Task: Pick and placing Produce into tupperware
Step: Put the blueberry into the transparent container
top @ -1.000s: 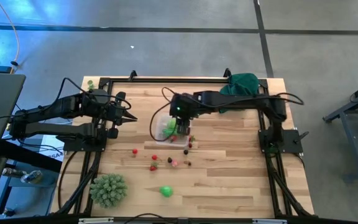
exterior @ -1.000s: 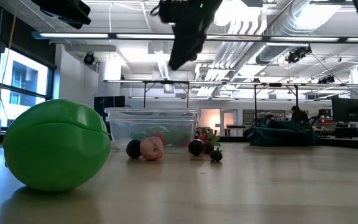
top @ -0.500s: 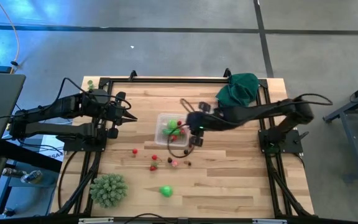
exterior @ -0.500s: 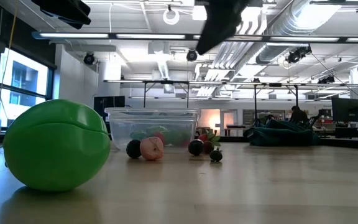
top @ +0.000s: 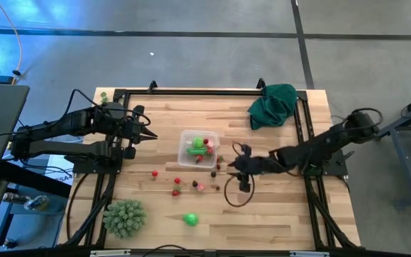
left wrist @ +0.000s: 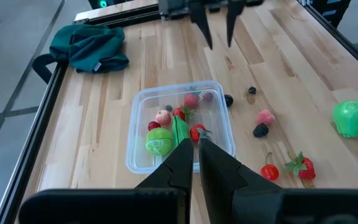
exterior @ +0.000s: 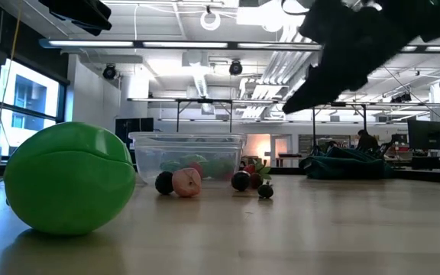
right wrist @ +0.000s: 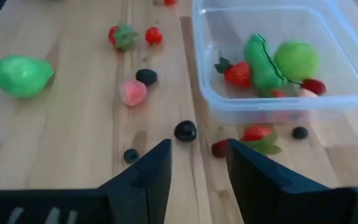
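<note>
From above, the tupperware (top: 198, 148) sits near the middle of the tabletop (top: 277, 214), and the produce in it appears only as small green and red spots. The right wrist view shows the contents more clearly: a green pea pod (right wrist: 261, 62), a round green piece (right wrist: 296, 60), a strawberry (right wrist: 236, 73) and some small red pieces. The loose produce lies on the wood just beside the container: a pink piece (right wrist: 132, 92), dark berries (right wrist: 185, 130) and another strawberry (right wrist: 124, 35). A bigger green fruit (top: 190, 219) lies toward the front edge, and in the low view it fills the left side. The spiky ball (top: 125, 217) at the front left corner shows only from above.

The right pincer (top: 242, 171) hangs beside the container, toward the right edge; its jaws stand partly apart and hold nothing. The left pincer (top: 149, 135) waits near the left edge with jaws pressed together, empty. In the low view the right arm is only a dark shape, cut off at the top. The green cloth (top: 271, 102) lies at the back right corner.
</note>
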Tool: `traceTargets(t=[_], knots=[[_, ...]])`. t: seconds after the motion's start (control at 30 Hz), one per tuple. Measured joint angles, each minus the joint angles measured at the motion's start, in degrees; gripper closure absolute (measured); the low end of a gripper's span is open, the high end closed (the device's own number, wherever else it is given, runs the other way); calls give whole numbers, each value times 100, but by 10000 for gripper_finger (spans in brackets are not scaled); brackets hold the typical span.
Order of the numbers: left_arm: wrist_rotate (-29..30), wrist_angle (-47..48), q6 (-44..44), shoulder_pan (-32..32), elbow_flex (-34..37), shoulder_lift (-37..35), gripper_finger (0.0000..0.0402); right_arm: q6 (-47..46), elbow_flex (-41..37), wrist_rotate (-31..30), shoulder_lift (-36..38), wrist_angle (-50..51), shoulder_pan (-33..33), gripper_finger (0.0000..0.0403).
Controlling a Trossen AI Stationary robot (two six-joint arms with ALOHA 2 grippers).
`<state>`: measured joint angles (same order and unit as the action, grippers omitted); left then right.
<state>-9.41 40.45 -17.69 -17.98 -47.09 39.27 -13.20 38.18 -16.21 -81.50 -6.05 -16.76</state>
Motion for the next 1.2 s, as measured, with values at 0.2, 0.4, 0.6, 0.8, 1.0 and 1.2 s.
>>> traceTargets(t=[0.2, 0.4, 0.6, 0.8, 1.0, 1.2], knots=[[1, 0, 0, 0, 1, -1, 383, 799, -543, -141, -603, -2011, -453, 260], [0, -2, 0, 0, 2, -2, 383, 574, -325, -250, -1485, -2406, -681, 260], [2, 0, 0, -2, 2, -1, 383, 267, 19, -248, -2115, -2570, -697, 260], [1, 0, 0, -2, 0, 0, 383, -91, 185, -248, -2474, -2588, -707, 260], [0, 0, 0, 0, 0, 0, 383, -234, 213, -365, -2792, -2890, -787, 260], [2, -2, 0, -2, 0, -2, 383, -386, 226, -514, -2969, -2938, -817, 260]])
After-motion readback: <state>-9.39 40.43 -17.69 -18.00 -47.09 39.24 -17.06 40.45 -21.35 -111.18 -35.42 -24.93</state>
